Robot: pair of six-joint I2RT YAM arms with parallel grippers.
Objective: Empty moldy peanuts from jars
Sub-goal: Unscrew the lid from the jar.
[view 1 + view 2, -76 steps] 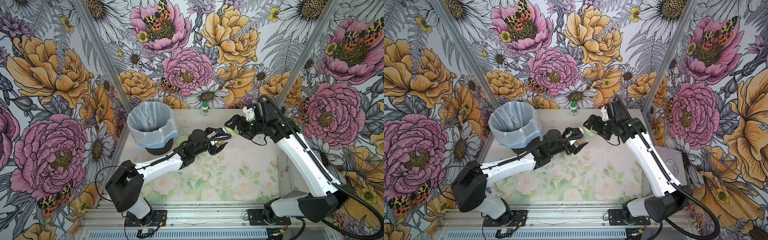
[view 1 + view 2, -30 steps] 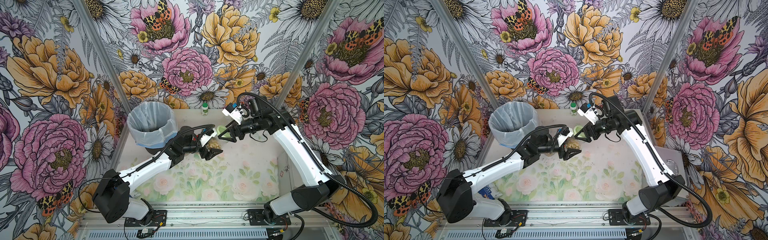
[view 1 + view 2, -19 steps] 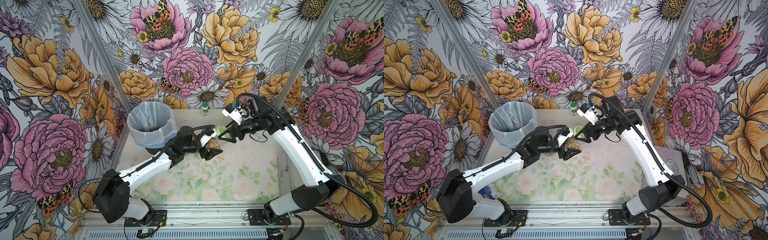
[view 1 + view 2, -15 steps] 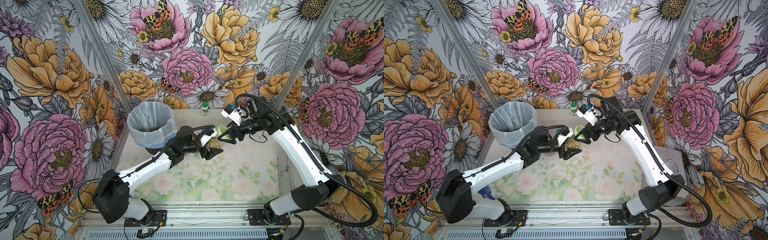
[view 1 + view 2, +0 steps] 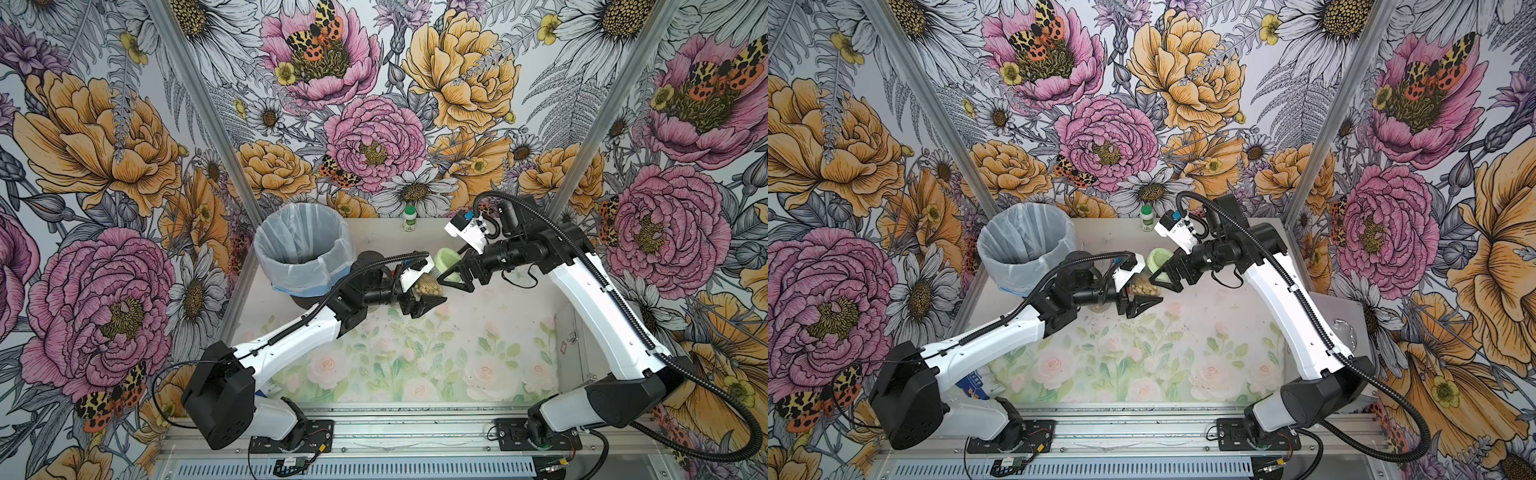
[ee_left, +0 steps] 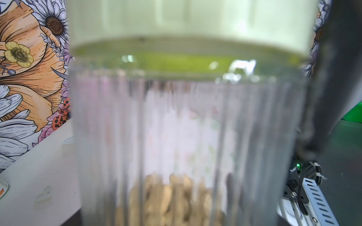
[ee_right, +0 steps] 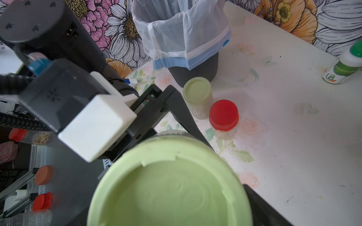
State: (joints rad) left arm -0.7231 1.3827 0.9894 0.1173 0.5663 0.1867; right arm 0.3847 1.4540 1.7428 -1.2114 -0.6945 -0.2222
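Jar (image 5: 428, 286) clamped in left fingers (image 7: 176, 104); right fingers (image 7: 262, 205) unclear. Red-lidded jar (image 7: 223, 115) clearly visible only from right wrist.

Lined bin (image 5: 266, 255) rear-left; white btl w/ green cap (image 5: 409, 219) by back wall (image 5: 374, 145); floral mat (image 5: 415, 365) in front.

Clear ribbed jar (image 6: 176, 117) — green-lidded, upright, raised — peanuts (image 6: 168, 195) at its bottom.
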